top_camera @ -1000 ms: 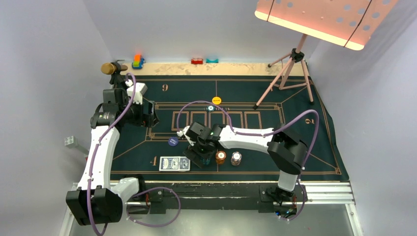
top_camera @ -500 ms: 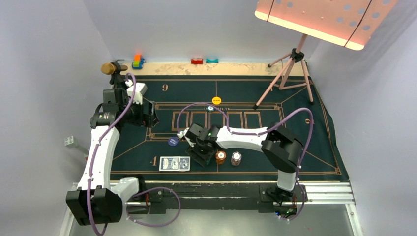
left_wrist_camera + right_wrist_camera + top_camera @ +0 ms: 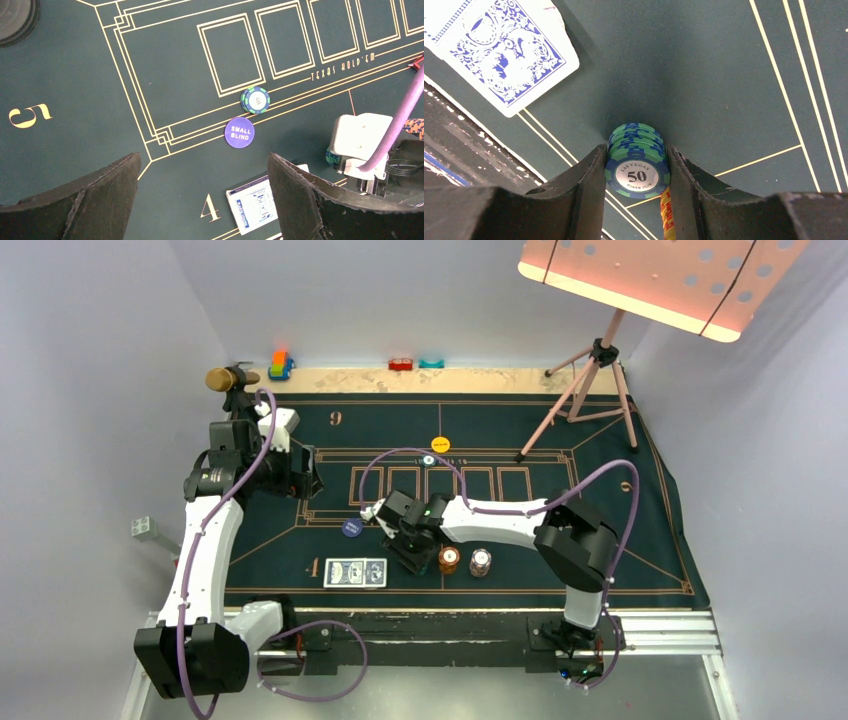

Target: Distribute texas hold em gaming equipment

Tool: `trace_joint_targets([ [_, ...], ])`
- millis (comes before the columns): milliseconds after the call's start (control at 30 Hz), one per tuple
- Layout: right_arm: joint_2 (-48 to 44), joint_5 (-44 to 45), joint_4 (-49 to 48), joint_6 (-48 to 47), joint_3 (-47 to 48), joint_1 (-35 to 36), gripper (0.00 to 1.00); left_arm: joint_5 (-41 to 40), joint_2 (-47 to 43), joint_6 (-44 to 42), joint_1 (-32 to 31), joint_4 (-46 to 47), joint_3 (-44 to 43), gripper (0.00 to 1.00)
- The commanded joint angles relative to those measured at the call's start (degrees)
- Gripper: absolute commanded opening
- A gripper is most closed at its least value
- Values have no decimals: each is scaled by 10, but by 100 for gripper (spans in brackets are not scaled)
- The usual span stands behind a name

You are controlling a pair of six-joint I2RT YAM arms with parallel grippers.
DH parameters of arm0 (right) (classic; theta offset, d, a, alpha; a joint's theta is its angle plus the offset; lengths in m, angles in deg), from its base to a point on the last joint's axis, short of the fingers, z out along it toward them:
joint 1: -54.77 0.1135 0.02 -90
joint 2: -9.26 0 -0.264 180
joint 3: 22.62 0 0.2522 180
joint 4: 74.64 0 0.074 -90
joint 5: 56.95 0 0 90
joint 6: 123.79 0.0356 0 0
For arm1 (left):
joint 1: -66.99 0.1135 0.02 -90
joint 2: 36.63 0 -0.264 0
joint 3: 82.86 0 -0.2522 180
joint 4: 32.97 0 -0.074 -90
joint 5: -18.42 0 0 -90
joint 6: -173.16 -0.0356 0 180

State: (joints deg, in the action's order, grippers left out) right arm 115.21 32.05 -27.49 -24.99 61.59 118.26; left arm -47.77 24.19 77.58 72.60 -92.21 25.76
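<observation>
Blue-green chip stack (image 3: 637, 172), its top face marked 50, is at the near edge of the green felt mat (image 3: 600, 440), left of centre. Two face-down playing cards (image 3: 355, 572) lie to its left and the orange chip stack (image 3: 449, 559) stands just to its right. A white-and-red chip stack (image 3: 481, 562) stands one place further right.

The right gripper (image 3: 413, 554) is down over the blue-green stack. Its wrist view shows both fingers pressed flat against opposite sides of the chips, so the jaws are narrowed onto the stack rather than standing free. Taking it by the sides looks meant to carry the whole column at once instead of a single chip. Whether the stack has left the felt I cannot tell.

The left gripper (image 3: 200, 200) hangs wide apart, holding nothing, above the left part of the mat and well apart from the right arm, probably so the two do not cross. Below it lie the SMALL BLIND disc (image 3: 239, 132) and, just beyond, a second blue-green stack (image 3: 255, 99) on the gold border lines. A yellow disc (image 3: 440, 444) lies on the far side of the card boxes.

I judge the near row of stacks to be the supply, with this one about to go to a seat.
</observation>
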Motion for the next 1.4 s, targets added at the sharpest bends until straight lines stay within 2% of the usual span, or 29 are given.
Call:
trace_joint_targets([
  [0,-46,8,6,2,17,1,23,6,-13,-2,4,13,-2,100],
  [167,-71,29,16,9,35,-7,19,7,-13,-2,3,13,-3,100],
  [267,-94,39,23,24,42,-35,18,7,-14,-2,3,12,-3,100],
  [500,-170,71,35,101,10,-199,16,8,-14,-1,4,12,-3,100],
  [600,-187,101,60,149,-13,-279,10,9,-14,-2,3,13,-3,100],
  [867,-264,105,39,239,-142,-405,11,12,-13,-1,3,12,-3,100],
  [1167,-274,84,27,294,-221,-504,11,13,-13,-2,4,11,-4,100],
  [1367,-241,131,39,307,-218,-513,10,16,-12,-2,3,11,-3,100],
])
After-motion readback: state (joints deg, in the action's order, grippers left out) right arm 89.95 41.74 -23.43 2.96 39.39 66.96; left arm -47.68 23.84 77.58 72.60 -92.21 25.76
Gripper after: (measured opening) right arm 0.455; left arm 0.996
